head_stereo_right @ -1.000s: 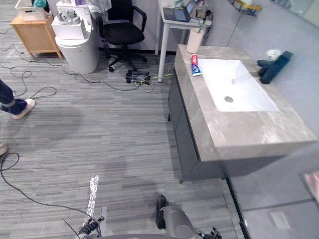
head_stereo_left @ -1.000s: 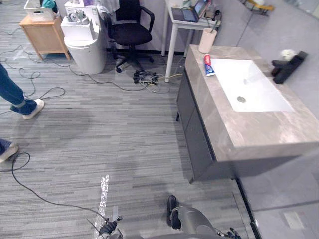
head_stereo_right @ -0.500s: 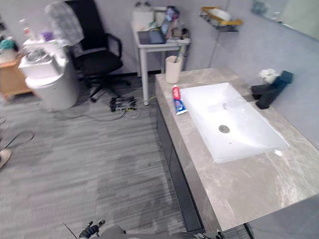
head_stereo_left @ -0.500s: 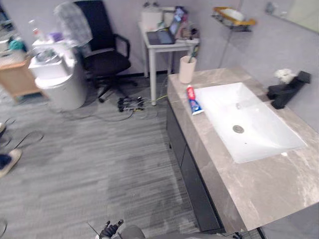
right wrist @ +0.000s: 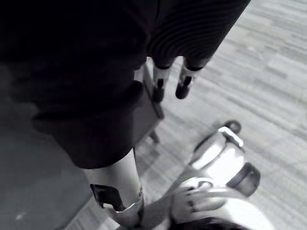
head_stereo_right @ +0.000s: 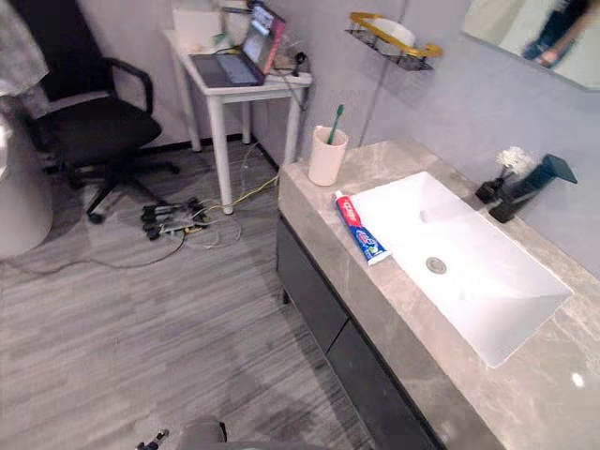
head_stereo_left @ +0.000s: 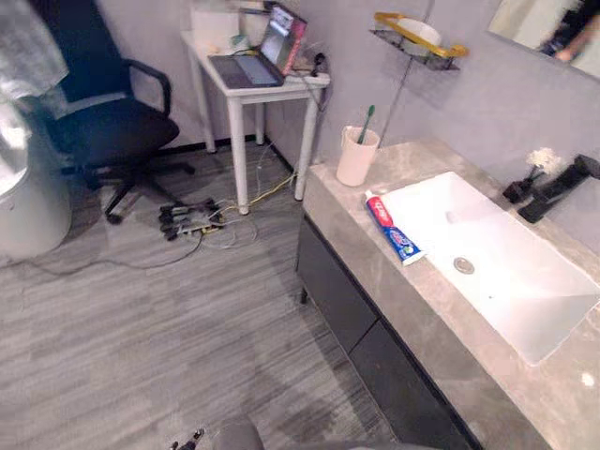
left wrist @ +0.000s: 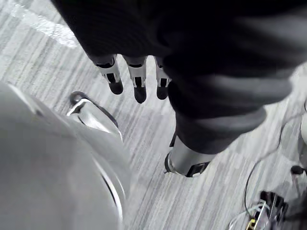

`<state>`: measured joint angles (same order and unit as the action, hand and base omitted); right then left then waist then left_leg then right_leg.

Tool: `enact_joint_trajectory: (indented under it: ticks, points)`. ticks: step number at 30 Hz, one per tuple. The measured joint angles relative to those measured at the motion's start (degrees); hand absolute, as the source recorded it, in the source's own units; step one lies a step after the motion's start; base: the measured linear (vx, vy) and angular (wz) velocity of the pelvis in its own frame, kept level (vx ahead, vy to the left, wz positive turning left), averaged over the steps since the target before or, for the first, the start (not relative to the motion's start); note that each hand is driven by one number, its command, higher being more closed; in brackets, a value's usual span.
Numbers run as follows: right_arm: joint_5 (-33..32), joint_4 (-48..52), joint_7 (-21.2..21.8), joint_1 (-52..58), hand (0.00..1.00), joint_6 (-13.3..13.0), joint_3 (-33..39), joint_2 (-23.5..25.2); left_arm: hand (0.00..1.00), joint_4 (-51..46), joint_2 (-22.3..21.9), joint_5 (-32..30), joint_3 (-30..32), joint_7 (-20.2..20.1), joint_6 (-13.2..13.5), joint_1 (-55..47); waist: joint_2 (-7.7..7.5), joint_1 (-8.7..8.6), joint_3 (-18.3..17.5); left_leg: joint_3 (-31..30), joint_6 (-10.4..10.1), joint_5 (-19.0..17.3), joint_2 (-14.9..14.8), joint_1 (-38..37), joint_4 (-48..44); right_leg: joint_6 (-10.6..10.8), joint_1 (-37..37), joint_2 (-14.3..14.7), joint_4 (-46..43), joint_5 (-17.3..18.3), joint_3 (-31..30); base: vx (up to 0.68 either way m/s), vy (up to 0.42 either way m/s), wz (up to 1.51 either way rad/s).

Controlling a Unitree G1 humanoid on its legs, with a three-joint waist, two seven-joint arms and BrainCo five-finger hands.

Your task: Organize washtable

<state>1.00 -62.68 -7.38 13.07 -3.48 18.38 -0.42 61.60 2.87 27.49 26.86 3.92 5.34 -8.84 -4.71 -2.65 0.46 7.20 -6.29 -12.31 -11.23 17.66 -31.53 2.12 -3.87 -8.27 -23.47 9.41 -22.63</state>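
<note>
One toothpaste tube [head_stereo_left: 392, 228], one cup [head_stereo_left: 356, 157], one toothbrush [head_stereo_left: 367, 119], one laptop [head_stereo_left: 267, 52].

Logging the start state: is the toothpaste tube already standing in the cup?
No, the toothpaste tube lies flat on the counter beside the basin, apart from the cup that holds a toothbrush.

Left robot hand [left wrist: 139, 85], right robot hand [right wrist: 160, 82]: both loosely straight, empty.
</note>
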Motion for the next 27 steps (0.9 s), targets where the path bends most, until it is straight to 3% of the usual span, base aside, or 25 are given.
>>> enact_joint_trajectory:
  ticks: [1,2,3,4,5,6,8,11,13,14,15,16,17,20,22,23,25,27]
  points:
    - [-0.7,0.1,0.1,-0.3,0.0,0.0,0.1,0.0,0.0,-0.1,0.1,-1.3,-0.7,0.0,0.0,0.3,0.32,0.06,0.1,0.9,0.0,0.0,0.4,-1.7,2.0,-0.1,1.5,0.0,-2.7,-1.9,-0.3,0.28,0.305,-0.66]
    - [-2.1,0.4,0.3,-0.7,0.0,-0.1,-0.1,0.1,0.0,-0.1,0.6,-4.2,-3.0,-0.1,-0.1,0.4,0.83,-0.03,0.5,3.2,0.7,0.4,1.6,-5.5,6.0,-0.9,4.5,0.0,-8.5,-6.5,-0.3,0.21,0.242,-0.6]
    - [-3.0,1.3,0.5,-0.6,0.0,-0.2,-0.3,0.0,0.0,-0.2,0.9,-7.3,-5.8,-0.2,-0.2,0.4,1.02,-0.44,0.6,4.9,1.9,0.8,2.3,-9.9,9.7,-0.7,6.4,0.0,-13.3,-13.3,0.7,0.21,0.239,-0.51]
    - [-3.2,1.5,0.7,-0.3,0.0,-0.4,-0.4,-0.1,0.0,-0.2,0.9,-8.3,-7.3,-0.2,-0.2,0.3,1.98,-0.74,0.9,5.6,2.7,1.0,2.4,-11.8,11.4,-0.5,7.2,-0.1,-15.1,-16.5,1.5,0.15,0.129,-0.37]
    - [-3.3,2.4,1.3,-0.3,0.0,-0.6,-0.6,-0.6,0.0,-0.2,0.9,-11.2,-9.6,-0.5,-0.2,0.2,2.51,-1.35,1.0,7.3,3.6,1.0,2.6,-15.3,14.1,0.0,9.0,-0.4,-19.7,-17.0,4.0,0.13,0.109,-0.31]
    - [-3.6,3.0,1.4,-0.4,0.0,-0.6,-0.9,-0.6,0.0,-0.2,1.3,-12.8,-10.3,-0.7,-0.3,0.2,2.51,-1.36,1.0,8.1,3.7,0.9,2.7,-16.7,15.1,-0.3,10.7,-0.7,-22.7,-14.5,5.7,0.12,0.085,-0.5]
    - [-5.0,3.8,1.6,-0.2,0.0,-1.4,-1.8,-0.6,0.0,0.1,2.3,-16.1,-11.5,-1.4,-0.5,0.1,2.43,-1.43,1.2,10.9,4.0,1.1,3.4,-22.3,19.4,-2.0,16.2,0.4,-29.6,-4.3,13.3,0.12,0.047,-0.52]
    - [-5.0,5.4,2.5,0.0,0.0,-1.8,-2.7,-0.6,0.0,1.3,0.9,-17.1,-10.7,-1.9,-0.8,0.6,2.5,-1.67,2.5,11.9,4.8,0.4,3.4,-26.9,22.6,-1.7,18.3,4.8,-24.0,3.3,21.2,0.17,-0.049,-0.14]
    - [-4.9,5.7,2.6,0.4,0.0,-1.7,-3.4,-0.3,0.0,1.4,-0.4,-17.3,-8.5,-2.5,-1.2,1.4,2.31,-1.46,3.3,11.8,3.5,-0.5,3.4,-28.5,23.6,-1.2,18.0,6.9,-13.9,4.0,25.0,0.16,-0.147,0.09]
    - [-4.9,5.7,2.6,0.5,0.0,-1.7,-4.2,-0.2,0.0,1.3,-0.8,-17.4,-7.6,-2.7,-1.3,1.4,1.62,-1.14,3.6,11.8,2.6,-1.1,4.2,-29.2,23.6,-0.9,17.2,7.0,-5.7,2.2,25.9,0.25,-0.199,0.01]
    - [-5.0,5.6,2.7,0.6,0.0,-1.6,-4.1,-1.2,0.0,1.6,-1.6,-18.2,-6.8,-2.7,-1.4,1.8,2.07,-1.06,4.4,11.4,1.6,-1.6,3.6,-30.2,24.0,-4.3,15.6,7.5,-4.1,2.9,27.6,0.32,-0.173,0.08]
    - [-5.0,5.8,2.7,0.7,0.0,-1.7,-4.0,-2.3,0.0,1.5,-3.0,-19.0,-6.7,-2.8,-1.9,1.8,4.55,-1.55,4.3,11.0,1.2,-1.3,2.2,-30.7,25.0,-4.8,14.0,9.2,-1.6,3.1,28.9,0.3,-0.12,0.14]
    - [-5.0,5.9,2.6,0.8,0.0,-1.7,-3.4,-2.7,0.0,1.3,-4.1,-19.2,-6.5,-2.8,-2.0,1.9,5.66,-1.48,4.6,10.5,0.7,-1.0,1.6,-31.1,25.9,-5.2,13.6,9.9,-0.9,3.4,29.4,0.29,-0.105,0.24]
    - [-5.3,5.0,4.2,1.2,0.0,1.0,-3.2,-3.8,0.0,0.7,-4.9,-19.2,-6.0,-3.0,-2.0,2.6,7.27,-1.1,5.3,9.1,-0.7,0.0,-0.6,-31.0,24.0,-6.1,11.3,11.6,1.7,4.0,31.2,0.28,-0.139,0.25]
    - [-4.3,5.1,4.0,3.1,0.0,2.1,-4.5,-3.1,0.0,-0.7,-4.4,-19.2,-4.2,-2.9,-2.2,2.6,5.88,-1.0,6.4,6.2,-0.9,-0.2,-2.4,-26.4,10.4,-6.4,6.1,11.7,6.1,3.7,32.0,0.25,-0.138,0.32]
    - [-3.8,5.1,3.9,4.4,0.0,2.5,-5.4,-3.3,0.0,-1.6,-4.6,-19.2,-2.5,-2.7,-2.2,2.6,5.61,-0.48,6.6,3.6,-1.2,0.0,-3.9,-21.1,-2.0,-6.7,3.4,12.1,8.3,3.5,31.7,0.18,-0.063,-0.05]
    - [-1.8,5.2,3.8,5.2,0.0,2.6,-6.0,-3.7,0.0,-3.4,-5.2,-19.1,-1.4,-2.7,-2.2,2.4,5.72,0.77,6.7,0.9,-0.8,-0.7,-5.7,-14.9,-15.8,-6.9,0.8,13.3,9.7,3.3,28.5,0.17,0.065,-0.76]
    - [-0.7,5.7,2.8,4.6,0.0,1.8,-6.6,-3.6,0.0,-3.6,-4.8,-18.8,-1.4,-2.6,-2.1,2.0,5.36,1.37,6.6,0.7,0.5,-1.5,-5.7,-12.7,-16.7,-6.7,-0.2,13.2,9.7,3.2,24.3,0.17,0.187,-1.25]
